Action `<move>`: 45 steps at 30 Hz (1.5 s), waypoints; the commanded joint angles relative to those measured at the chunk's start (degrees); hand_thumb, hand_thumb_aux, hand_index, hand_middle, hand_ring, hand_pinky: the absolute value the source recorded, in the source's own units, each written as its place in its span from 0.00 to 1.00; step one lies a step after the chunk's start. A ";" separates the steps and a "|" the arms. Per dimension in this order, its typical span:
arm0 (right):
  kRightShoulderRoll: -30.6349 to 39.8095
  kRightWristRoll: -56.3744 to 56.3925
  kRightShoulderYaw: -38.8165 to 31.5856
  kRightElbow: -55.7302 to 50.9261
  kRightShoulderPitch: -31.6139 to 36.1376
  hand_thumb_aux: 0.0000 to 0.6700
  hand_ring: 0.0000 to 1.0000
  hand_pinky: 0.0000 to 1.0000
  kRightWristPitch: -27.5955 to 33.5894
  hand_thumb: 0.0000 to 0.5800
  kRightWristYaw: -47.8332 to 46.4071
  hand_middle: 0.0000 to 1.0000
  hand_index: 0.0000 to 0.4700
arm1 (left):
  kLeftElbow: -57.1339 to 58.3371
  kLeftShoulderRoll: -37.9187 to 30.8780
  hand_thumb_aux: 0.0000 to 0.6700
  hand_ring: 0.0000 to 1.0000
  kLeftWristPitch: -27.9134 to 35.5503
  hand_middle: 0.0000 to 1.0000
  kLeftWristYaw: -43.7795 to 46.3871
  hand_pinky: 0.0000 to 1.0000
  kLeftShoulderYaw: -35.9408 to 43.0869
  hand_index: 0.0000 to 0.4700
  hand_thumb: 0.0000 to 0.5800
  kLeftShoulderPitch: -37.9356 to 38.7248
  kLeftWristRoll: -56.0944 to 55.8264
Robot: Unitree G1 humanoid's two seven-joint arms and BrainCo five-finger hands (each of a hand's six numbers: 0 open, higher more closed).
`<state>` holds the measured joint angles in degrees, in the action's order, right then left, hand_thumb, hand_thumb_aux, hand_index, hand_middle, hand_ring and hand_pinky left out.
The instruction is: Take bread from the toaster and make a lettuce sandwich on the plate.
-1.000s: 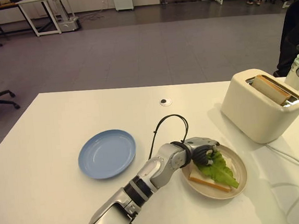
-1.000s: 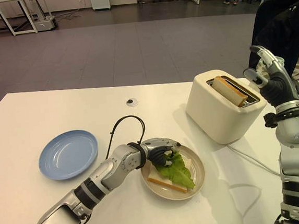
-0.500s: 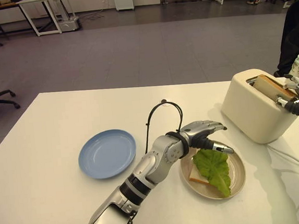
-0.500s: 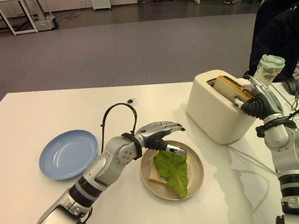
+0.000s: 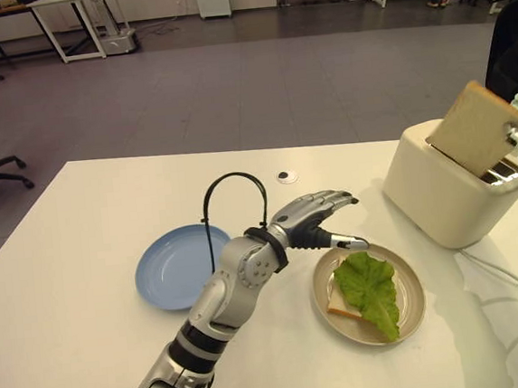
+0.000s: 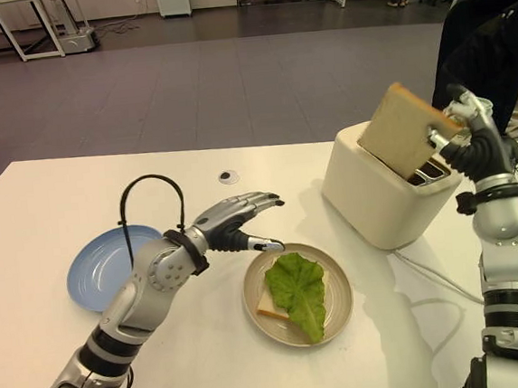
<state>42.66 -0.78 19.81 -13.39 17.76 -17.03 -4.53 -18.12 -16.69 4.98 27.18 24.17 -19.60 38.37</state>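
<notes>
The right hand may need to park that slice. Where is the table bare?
Bare: the table left of the blue plate, and the strip from the grommet to the toaster. Crowded: the left hand hovers between blue plate and beige plate; the toaster's cable runs right of the beige plate.

Nothing readable is showing anywhere right now. The toaster [image 6: 382, 197] at the right of the frame is presenting a plain cream side, and the plate [image 6: 341, 282] is showing no print.
</notes>
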 commanded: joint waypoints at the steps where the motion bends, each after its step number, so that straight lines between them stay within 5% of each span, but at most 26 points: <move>1: -1.09 10.28 3.40 10.40 1.80 1.00 0.00 0.00 6.16 1.00 -3.95 0.00 1.00 | -5.15 -0.62 0.00 0.00 -1.61 0.00 -3.20 0.00 -3.48 0.00 0.00 3.03 -1.48; 5: -2.46 23.01 1.72 21.31 -2.03 1.00 0.00 0.00 19.70 1.00 -11.23 0.00 1.00 | -8.44 -2.06 0.00 0.00 -5.12 0.00 -7.26 0.00 -6.67 0.00 0.00 4.51 -0.91; 10: 0.83 37.40 -3.93 32.03 -16.34 1.00 0.00 0.00 40.60 1.00 -26.44 0.00 1.00 | -11.42 -4.49 0.00 0.00 -11.85 0.00 -12.17 0.00 -8.09 0.00 0.00 6.26 1.53; 18: -0.43 28.03 -14.93 32.09 -29.22 1.00 0.00 0.00 39.81 1.00 -34.89 0.00 1.00 | -12.09 -5.27 0.00 0.00 -17.01 0.00 -12.14 0.00 -5.50 0.00 0.00 10.38 2.97; 27: -5.99 13.22 -23.91 28.55 -28.41 1.00 0.00 0.00 31.35 1.00 -29.65 0.00 1.00 | -6.28 -4.41 0.00 0.00 -19.07 0.00 -7.39 0.00 4.19 0.00 0.00 14.74 3.63; 28: -6.89 12.15 -23.86 28.47 -27.69 0.17 0.00 0.00 30.33 0.32 -28.36 0.00 0.17 | -6.11 -4.30 0.00 0.00 -19.08 0.00 -7.34 0.00 4.34 0.00 0.00 14.86 3.61; 29: -7.69 11.65 -23.33 28.51 -26.95 0.16 0.00 0.00 29.64 0.29 -27.15 0.00 0.16 | -5.98 -4.26 0.00 0.00 -19.08 0.00 -7.27 0.00 4.45 0.00 0.00 14.96 3.51; 30: -8.31 11.20 -22.68 28.64 -26.28 0.00 0.00 0.00 29.26 0.00 -26.09 0.00 0.00 | -5.91 -4.34 0.00 0.00 -19.14 0.00 -7.17 0.00 4.53 0.00 0.00 15.08 3.44; 45: -14.88 9.99 -11.73 30.82 -18.76 0.00 0.00 0.00 25.63 0.00 -13.91 0.00 0.00 | -1.92 -6.20 0.00 0.00 -19.82 0.00 -2.11 0.00 8.18 0.00 0.00 16.72 3.68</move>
<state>28.97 7.77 5.88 16.75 -2.48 8.50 -19.19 -23.36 -21.30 -14.97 21.93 29.71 -4.23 41.53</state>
